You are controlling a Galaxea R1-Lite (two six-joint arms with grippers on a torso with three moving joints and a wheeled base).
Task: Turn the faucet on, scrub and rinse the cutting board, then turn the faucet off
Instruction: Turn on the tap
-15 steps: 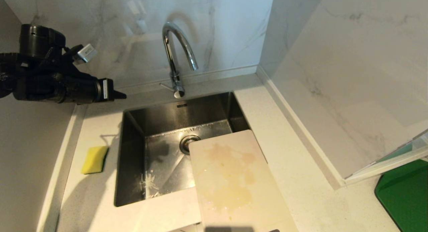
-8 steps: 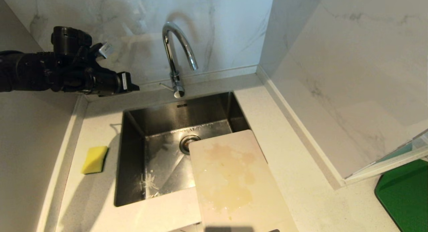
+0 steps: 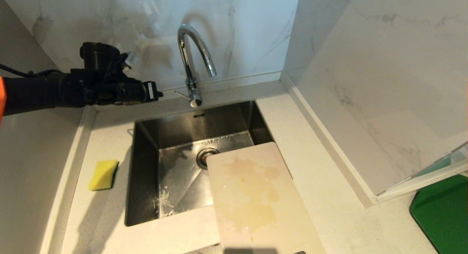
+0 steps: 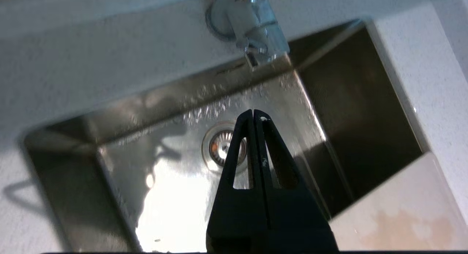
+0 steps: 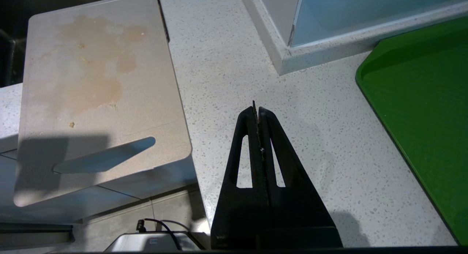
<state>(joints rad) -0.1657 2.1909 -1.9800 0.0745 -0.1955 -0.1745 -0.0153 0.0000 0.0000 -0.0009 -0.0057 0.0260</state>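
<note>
**A:** any brand names or text readable anywhere? I can't make out a thing. There's a small dark mark on the back wall of the sink (image 3: 146,180) just under the faucet (image 3: 192,60), but it's too tiny to read. Same with the white tag on the left pincer (image 3: 159,94).

**B:** yeah, nothing legible here either. Surface is a pale speckled stone table (image 3: 321,166) with a steel sink set in, grey-veined marble-look wall panels behind and on the right. Looks like a kitchen corner.

**A:** where's the cutting board (image 3: 256,199)?

**B:** lying over the sink's front right corner, part over the basin, part on the table, its near end sticking out past the table's front edge. Yellowish-brown stains across the middle. Faucet's at the back rim of the sink; its thin lever points toward the left pincer, which slants downward just short of the lever, not touching, tips pressed together, nothing in them.

**A:** right pincer (image 5: 256,109)?

**B:** together too, empty, hanging over bare table between the cutting board and a green tray (image 5: 424,100). Yellow sponge (image 3: 104,174) sits left of the sink.
</note>
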